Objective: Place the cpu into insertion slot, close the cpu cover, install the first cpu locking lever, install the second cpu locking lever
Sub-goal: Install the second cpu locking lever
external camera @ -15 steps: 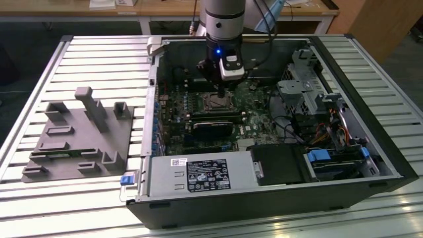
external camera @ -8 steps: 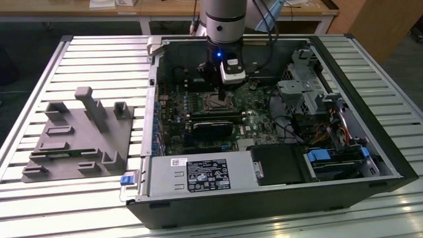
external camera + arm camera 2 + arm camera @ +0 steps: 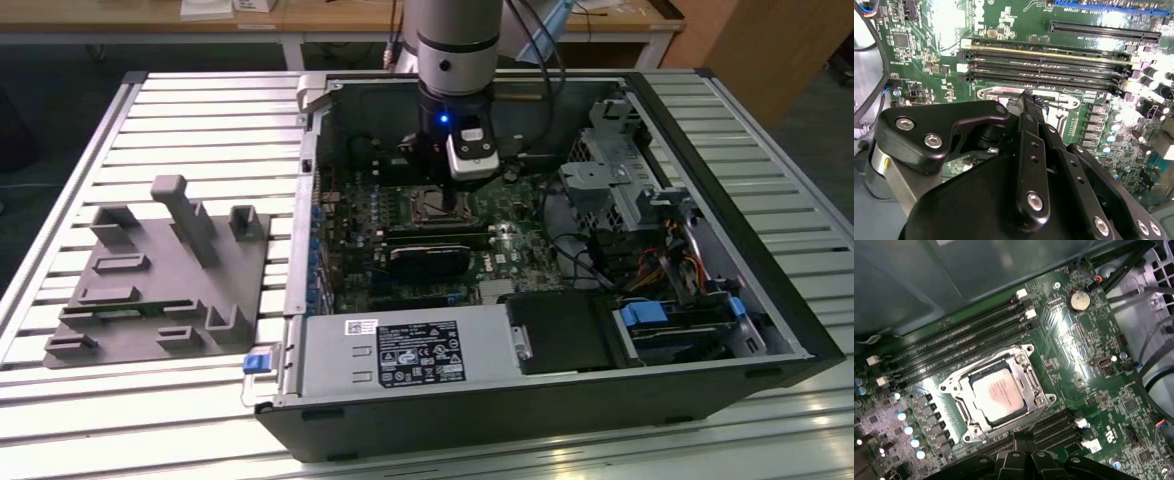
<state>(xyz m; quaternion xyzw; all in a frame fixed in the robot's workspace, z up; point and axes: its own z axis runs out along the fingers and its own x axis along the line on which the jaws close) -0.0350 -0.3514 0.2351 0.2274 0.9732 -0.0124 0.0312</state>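
The cpu [image 3: 999, 396] lies flat in the insertion slot [image 3: 1030, 377] under the cpu cover [image 3: 965, 390], a thin, fragile chip best taken by its edges, while the end effector [image 3: 1026, 97] hovers just beside, fingers narrow and holding nothing.

We saw a fat silver arm [image 3: 458, 35] with a black wrist and a small blue light. Our black gripper [image 3: 1026, 107] had shiny round screws.

We hang our grey arm [image 3: 458, 35] vertically, its black gripper [image 3: 1026, 97] pointing down, fingers pressed together.
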